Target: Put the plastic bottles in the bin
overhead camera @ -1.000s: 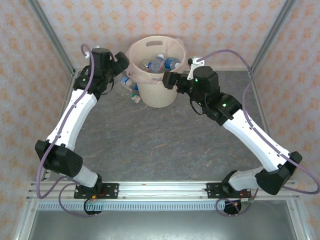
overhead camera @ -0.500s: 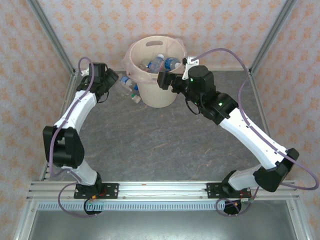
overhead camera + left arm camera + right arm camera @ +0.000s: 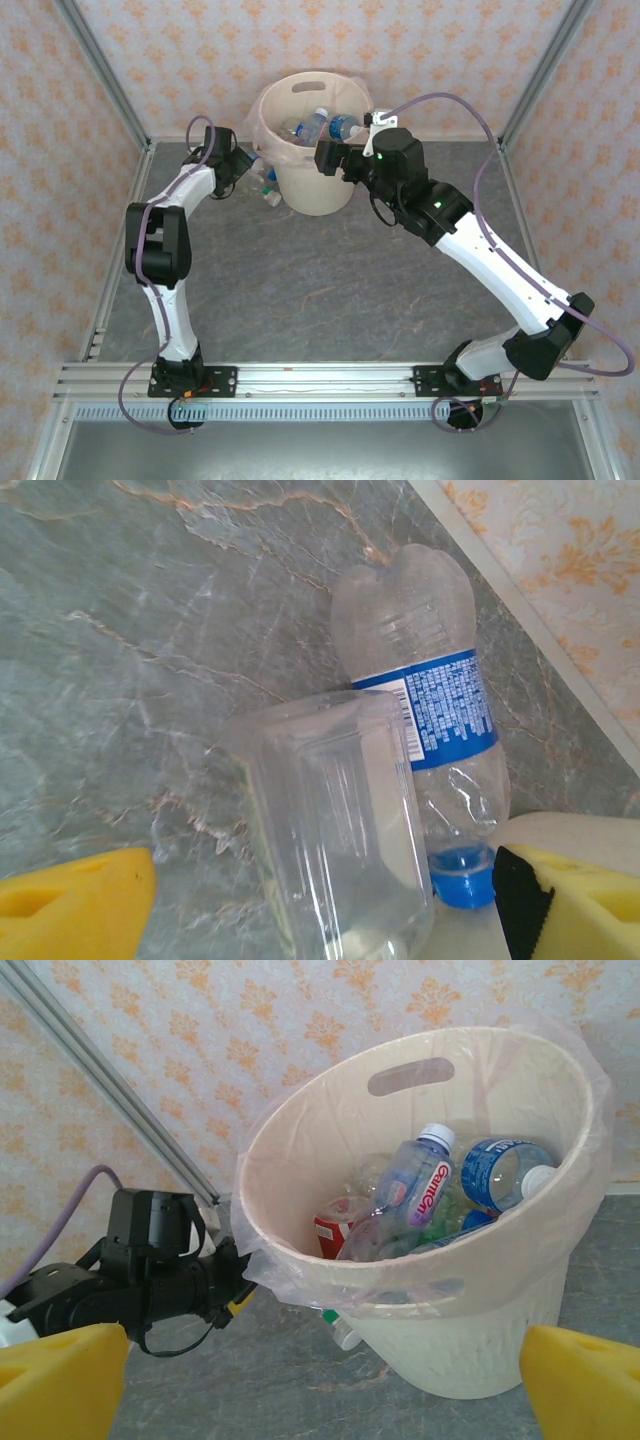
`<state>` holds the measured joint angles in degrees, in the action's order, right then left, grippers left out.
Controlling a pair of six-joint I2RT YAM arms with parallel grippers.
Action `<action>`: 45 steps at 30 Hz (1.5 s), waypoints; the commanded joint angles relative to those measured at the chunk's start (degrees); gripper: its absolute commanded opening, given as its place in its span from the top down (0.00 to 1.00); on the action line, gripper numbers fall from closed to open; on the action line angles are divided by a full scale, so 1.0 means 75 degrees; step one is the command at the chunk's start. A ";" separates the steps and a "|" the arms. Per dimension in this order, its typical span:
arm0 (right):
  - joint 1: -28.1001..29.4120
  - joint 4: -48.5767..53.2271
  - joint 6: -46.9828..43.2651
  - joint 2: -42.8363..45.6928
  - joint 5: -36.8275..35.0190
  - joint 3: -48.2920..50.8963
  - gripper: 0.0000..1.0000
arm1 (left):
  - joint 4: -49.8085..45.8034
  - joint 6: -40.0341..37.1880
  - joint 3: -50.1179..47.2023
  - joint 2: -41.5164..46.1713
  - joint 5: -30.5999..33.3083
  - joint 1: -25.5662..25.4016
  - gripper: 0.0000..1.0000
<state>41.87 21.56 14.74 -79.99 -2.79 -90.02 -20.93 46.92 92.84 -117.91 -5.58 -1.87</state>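
Bottles (image 3: 335, 820) on table (image 3: 110, 660), btwn wide-apart L hand (image 3: 320, 905) pads (image 3: 70, 900)

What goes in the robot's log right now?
left gripper: open above clear plastic bottles | right gripper: open, facing cream round plastic bin

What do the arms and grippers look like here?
White links, black joints, looping purple cables on the left arm and right arm. The right arm's black housings carry green lights. Chunky yellow fingers on the left gripper and right gripper.
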 commanded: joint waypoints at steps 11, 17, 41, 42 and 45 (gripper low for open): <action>0.0043 0.0090 -0.0135 -0.0107 -0.0509 -0.0259 0.00 | -0.0125 -0.0122 0.0982 -0.1090 -0.0180 0.0010 0.12; 0.0043 0.0068 -0.0102 -0.0094 -0.0496 -0.0251 0.00 | -0.0146 -0.0298 0.0582 -0.0946 -0.0130 0.0024 0.24; 0.0043 -0.0090 0.0031 0.0086 -0.0139 0.0067 0.00 | -0.0293 -0.1536 -0.2665 0.1693 -0.0077 0.0327 0.23; 0.0043 -0.0096 0.0048 0.0091 -0.0115 0.0061 0.00 | -0.0350 -0.1589 -0.2708 0.1788 -0.0067 0.0328 0.23; 0.0042 -0.0168 0.0045 0.0094 -0.0045 0.0073 0.00 | -0.0544 -0.1628 -0.2682 0.1904 -0.0063 0.0349 0.18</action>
<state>41.87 21.78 14.57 -80.42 -4.03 -90.00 -22.11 36.84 73.03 -105.45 -6.85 0.38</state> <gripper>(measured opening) 0.996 0.806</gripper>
